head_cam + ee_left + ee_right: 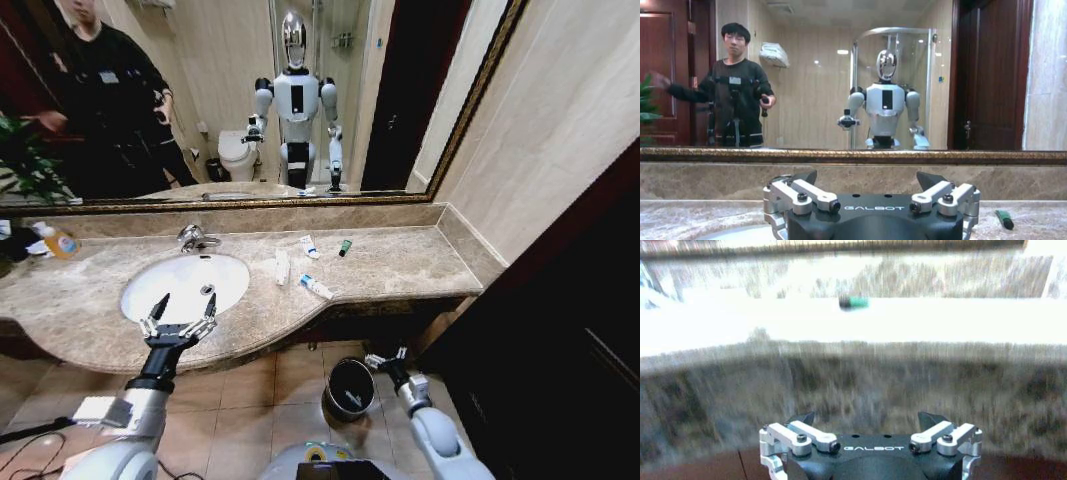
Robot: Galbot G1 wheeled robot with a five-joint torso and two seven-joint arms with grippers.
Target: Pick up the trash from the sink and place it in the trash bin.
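Note:
The white oval sink (170,285) sits in the marble top with a chrome faucet (195,238) behind it. The trash lies on the counter to the right of the basin: a white tube (282,267), another white tube (309,246), a third with blue print (317,287), and a small dark-green tube (345,248) (1003,219) (853,302). My left gripper (180,312) (867,180) hovers open over the basin's front edge, holding nothing. The black trash bin (350,388) stands on the floor under the counter. My right gripper (385,360) (867,419) hangs open beside the bin, below the counter edge.
A clear bottle with an orange label (60,243) stands at the counter's far left. A large mirror (250,100) backs the counter. A dark wooden panel (560,330) closes off the right side. Cables (25,445) lie on the tiled floor at the left.

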